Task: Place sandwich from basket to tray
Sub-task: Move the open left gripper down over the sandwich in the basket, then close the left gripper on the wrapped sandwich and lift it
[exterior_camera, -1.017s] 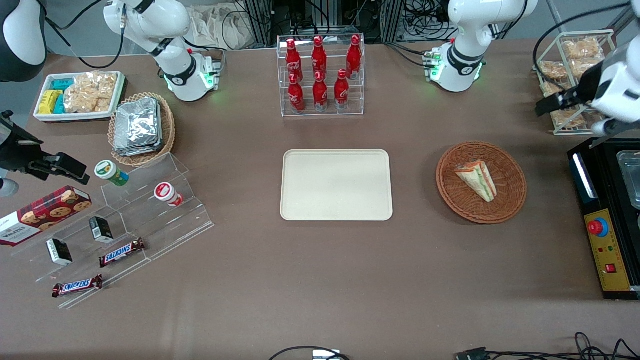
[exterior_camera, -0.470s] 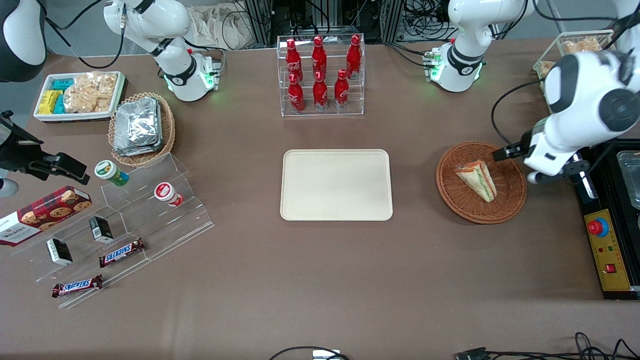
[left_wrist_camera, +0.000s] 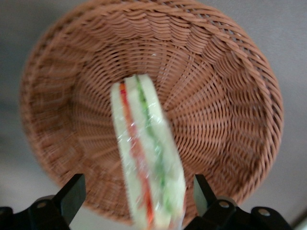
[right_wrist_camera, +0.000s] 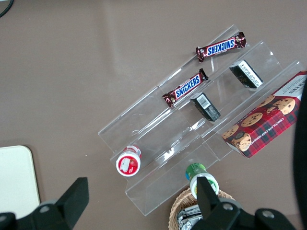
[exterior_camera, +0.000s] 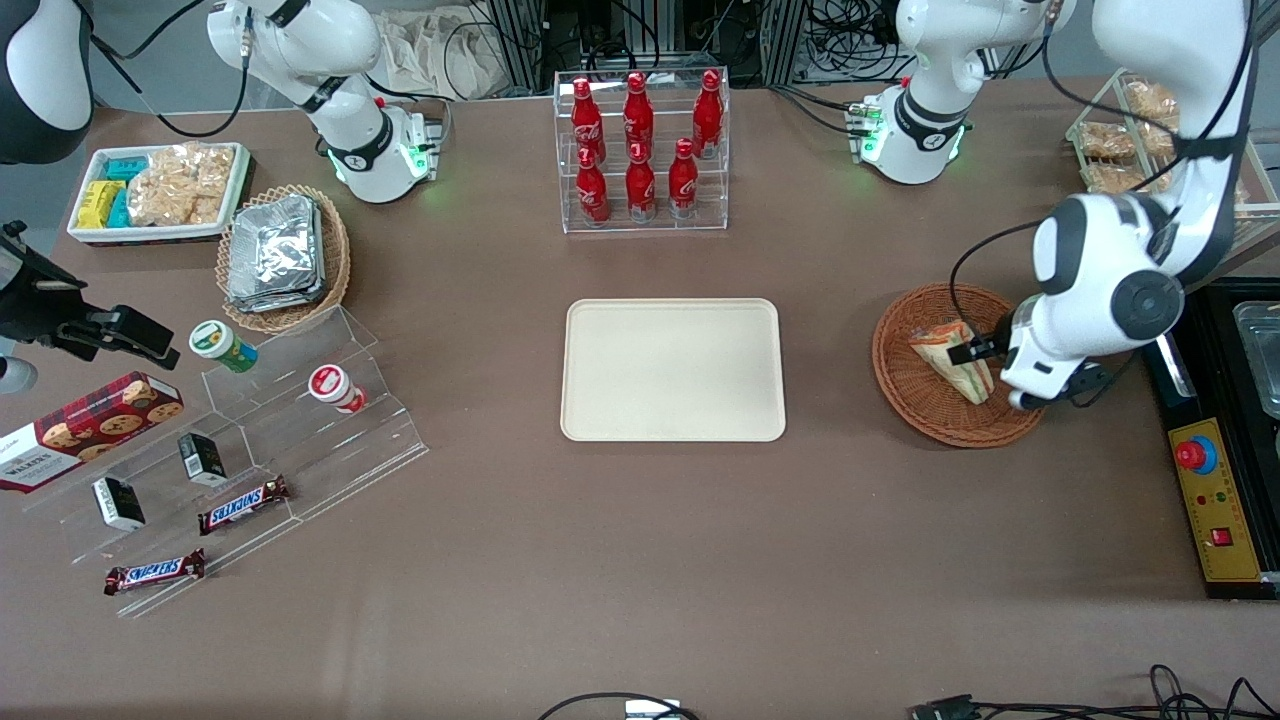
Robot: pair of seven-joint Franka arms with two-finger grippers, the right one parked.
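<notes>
The sandwich (exterior_camera: 950, 358), a pale wedge with red, orange and green layers, lies in the reddish-brown wicker basket (exterior_camera: 915, 390) toward the working arm's end of the table. It also shows in the left wrist view (left_wrist_camera: 146, 158), inside the basket (left_wrist_camera: 225, 86). My left gripper (exterior_camera: 985, 370) hangs over the basket, just above the sandwich. In the left wrist view the gripper (left_wrist_camera: 139, 199) is open, with one black finger (left_wrist_camera: 72, 194) on each side of the sandwich's wide end, not touching it. The cream tray (exterior_camera: 672, 369) lies bare at the table's middle.
A clear rack of red bottles (exterior_camera: 640, 150) stands farther from the front camera than the tray. A black control box (exterior_camera: 1215, 450) sits beside the basket at the table's end. A white wire rack (exterior_camera: 1140, 150) with packs stands farther back. Snacks on clear steps (exterior_camera: 250, 440) lie toward the parked arm's end.
The left arm has swung in from the table's end and come down over the basket. Its gripper now straddles the sandwich. The sandwich has not moved.
</notes>
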